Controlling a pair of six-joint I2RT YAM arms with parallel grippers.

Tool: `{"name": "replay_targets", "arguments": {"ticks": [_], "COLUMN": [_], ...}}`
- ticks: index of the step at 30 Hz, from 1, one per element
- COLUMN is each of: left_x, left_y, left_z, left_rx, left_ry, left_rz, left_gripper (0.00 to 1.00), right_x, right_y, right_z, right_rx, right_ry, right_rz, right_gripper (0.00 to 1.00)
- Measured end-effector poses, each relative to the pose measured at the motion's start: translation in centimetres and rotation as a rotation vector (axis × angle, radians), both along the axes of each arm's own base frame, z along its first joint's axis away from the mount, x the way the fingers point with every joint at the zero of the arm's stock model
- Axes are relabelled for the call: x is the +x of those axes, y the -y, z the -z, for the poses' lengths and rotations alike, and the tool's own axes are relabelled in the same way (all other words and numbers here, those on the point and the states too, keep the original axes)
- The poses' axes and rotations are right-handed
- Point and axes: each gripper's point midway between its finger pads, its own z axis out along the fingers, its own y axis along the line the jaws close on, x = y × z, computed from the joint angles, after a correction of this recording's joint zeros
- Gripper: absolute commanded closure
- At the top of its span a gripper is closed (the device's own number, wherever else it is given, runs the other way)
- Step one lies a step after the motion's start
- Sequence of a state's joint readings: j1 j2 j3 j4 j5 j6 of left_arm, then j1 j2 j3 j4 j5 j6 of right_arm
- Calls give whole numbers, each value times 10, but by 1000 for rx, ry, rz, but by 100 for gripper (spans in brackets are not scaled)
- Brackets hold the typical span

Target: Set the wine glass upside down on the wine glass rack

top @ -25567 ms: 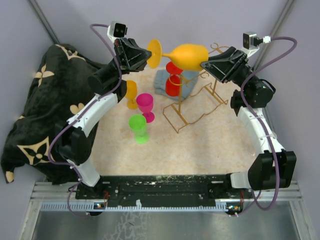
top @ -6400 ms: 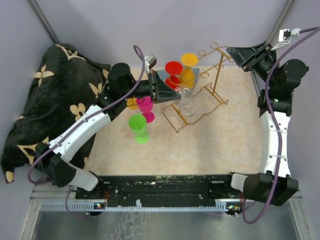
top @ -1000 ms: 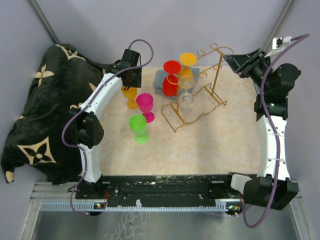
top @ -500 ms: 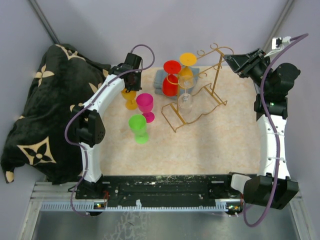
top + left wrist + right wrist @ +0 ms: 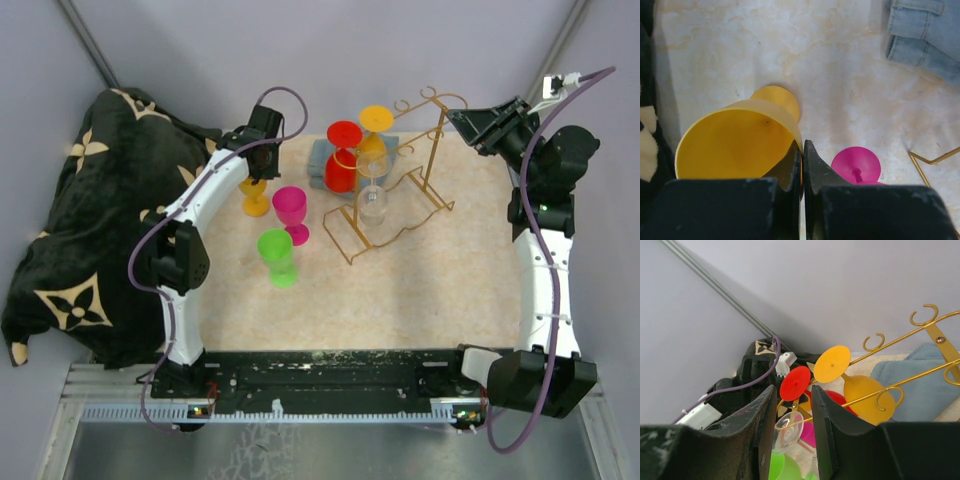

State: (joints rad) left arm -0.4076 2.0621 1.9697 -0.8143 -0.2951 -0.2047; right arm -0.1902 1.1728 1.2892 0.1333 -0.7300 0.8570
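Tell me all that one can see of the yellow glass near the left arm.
The yellow glass looks like opaque plastic: a wide, empty bowl with its mouth up and a round foot below; the stem is hidden. It seems to stand upright on the beige table, beside the black blanket. The left tool is shut on the bowl's rim.

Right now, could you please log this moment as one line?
left fingers: shut on yellow glass rim | right fingers: open, empty, by wine glass rack | hanging: three glasses

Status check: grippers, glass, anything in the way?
Left gripper shut on rim of yellow wine glass, glass upright. Right gripper open, empty, by the wine glass rack. Pink glass close beside the yellow one.
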Motion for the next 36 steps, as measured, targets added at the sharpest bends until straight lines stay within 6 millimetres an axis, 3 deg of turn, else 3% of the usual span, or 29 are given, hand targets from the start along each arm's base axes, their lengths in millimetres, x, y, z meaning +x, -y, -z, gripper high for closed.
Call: {"name": "replay_targets", "arguments": {"ticks": [4,7,13,20,27,31,36], "left_x": [5,8,2,-30,-70,-93,-116], "left_y": [-5,-8,13,31,45,58,71], "left_z": [-18,-47,-141,-245,-334,-369,-390], "left_rx": [13,23,-12,-239,-531,-684,-922], "left_ry": [64,155,431,721,941,1009,1005], "left_rz": [-28,-53,-48,1,139,265,453], "left_gripper": [100,100,100,100,100,100,100], "right_x": [-1,-1,-1,-2,-2,-3,-3], "right_y": [-3,-5,-8,-12,-16,-20,-23], "right_z": [0,0,0,0,1,2,2], "right_rx": [0,0,1,1,-3,-9,-14], "right_ry": [0,0,0,-2,-3,0,4], "right_rz": [-8,-13,-21,-30,-36,-44,-51], "right_gripper": [65,66,65,66,66,65,65]}}
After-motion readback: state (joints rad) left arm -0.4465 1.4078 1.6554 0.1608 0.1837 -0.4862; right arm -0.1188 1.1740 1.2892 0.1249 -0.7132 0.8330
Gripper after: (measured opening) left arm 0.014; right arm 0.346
